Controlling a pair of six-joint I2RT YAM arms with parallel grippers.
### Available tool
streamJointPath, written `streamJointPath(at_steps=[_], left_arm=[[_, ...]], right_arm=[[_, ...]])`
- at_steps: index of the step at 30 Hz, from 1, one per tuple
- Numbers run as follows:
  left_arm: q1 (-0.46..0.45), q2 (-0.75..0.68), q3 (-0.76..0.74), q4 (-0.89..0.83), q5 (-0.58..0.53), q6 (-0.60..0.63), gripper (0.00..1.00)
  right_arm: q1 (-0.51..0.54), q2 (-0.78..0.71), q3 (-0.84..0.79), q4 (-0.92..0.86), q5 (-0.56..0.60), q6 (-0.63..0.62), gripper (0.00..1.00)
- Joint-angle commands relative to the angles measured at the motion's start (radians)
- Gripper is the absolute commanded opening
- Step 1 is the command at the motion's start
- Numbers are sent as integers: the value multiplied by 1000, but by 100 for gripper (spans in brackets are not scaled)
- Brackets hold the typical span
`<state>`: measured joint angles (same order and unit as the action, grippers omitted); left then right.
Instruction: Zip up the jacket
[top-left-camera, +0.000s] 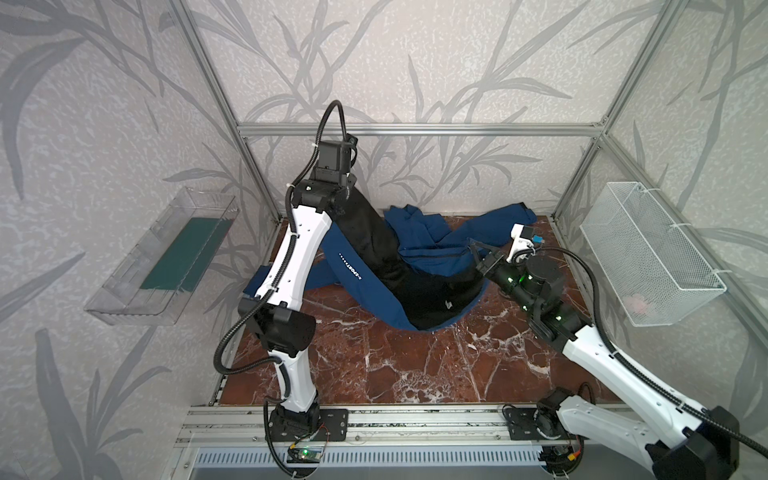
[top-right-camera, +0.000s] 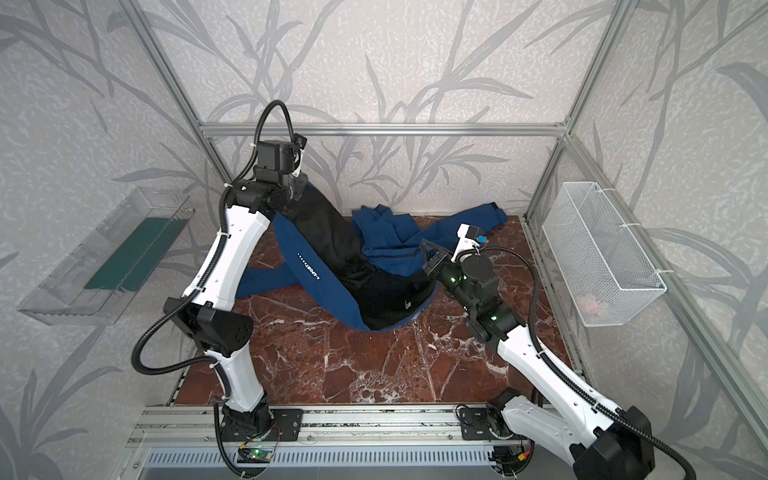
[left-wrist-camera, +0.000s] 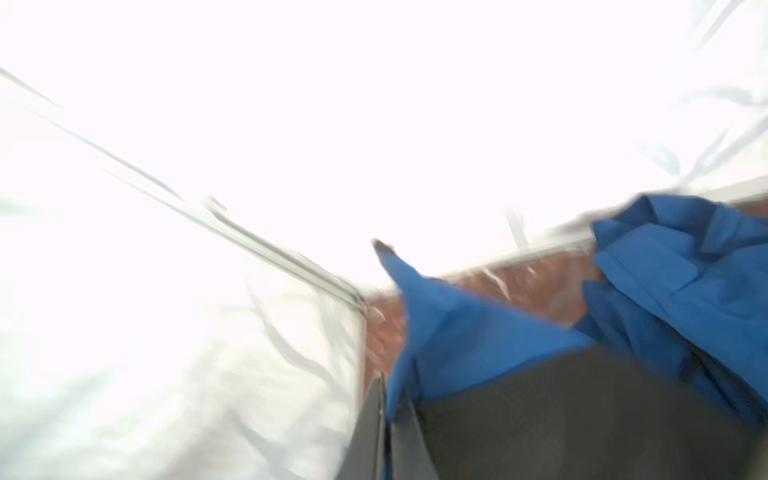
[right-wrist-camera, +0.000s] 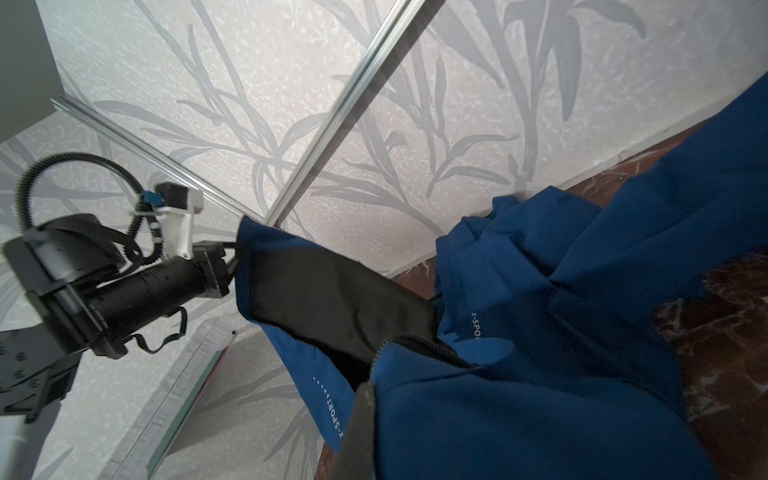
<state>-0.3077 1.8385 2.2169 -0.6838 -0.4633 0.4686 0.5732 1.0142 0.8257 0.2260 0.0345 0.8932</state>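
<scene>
The navy-blue fabric jacket (top-right-camera: 390, 245) with black lining hangs from the raised left pincer (top-right-camera: 304, 183) down to the red marble tabletop (top-right-camera: 374, 365), where the right pincer (top-right-camera: 424, 248) grips it.

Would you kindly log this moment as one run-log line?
left gripper: shut on jacket edge, held up | right gripper: shut on jacket near zipper | jacket: unzipped, black lining showing

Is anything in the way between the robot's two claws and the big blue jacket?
No, nothing visible. Both are pinching the navy-blue jacket with black lining: the left gripper holds one corner lifted up in the air, and the right gripper is shut on the blue edge by the dark zipper.
</scene>
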Motion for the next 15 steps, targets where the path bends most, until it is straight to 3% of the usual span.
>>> streamJointPath(at_steps=[1,3,7,10,15], left_arm=[[-140,-140,-147,176,36,289,0],[-245,-238,-289,155,124,306,0],[-424,-400,-651,190,-5,286,0],[-519,-477,-886,113,-59,143,0],[-713,-500,-1117,109,-7,-174,0]], right_arm=[[72,-32,58,14,130,-78,0],[91,-66,25,-36,217,-46,0],[93,-163,-99,-101,308,20,0],[91,-236,-198,-137,325,60,0],[91,-337,-334,-196,322,110,0]])
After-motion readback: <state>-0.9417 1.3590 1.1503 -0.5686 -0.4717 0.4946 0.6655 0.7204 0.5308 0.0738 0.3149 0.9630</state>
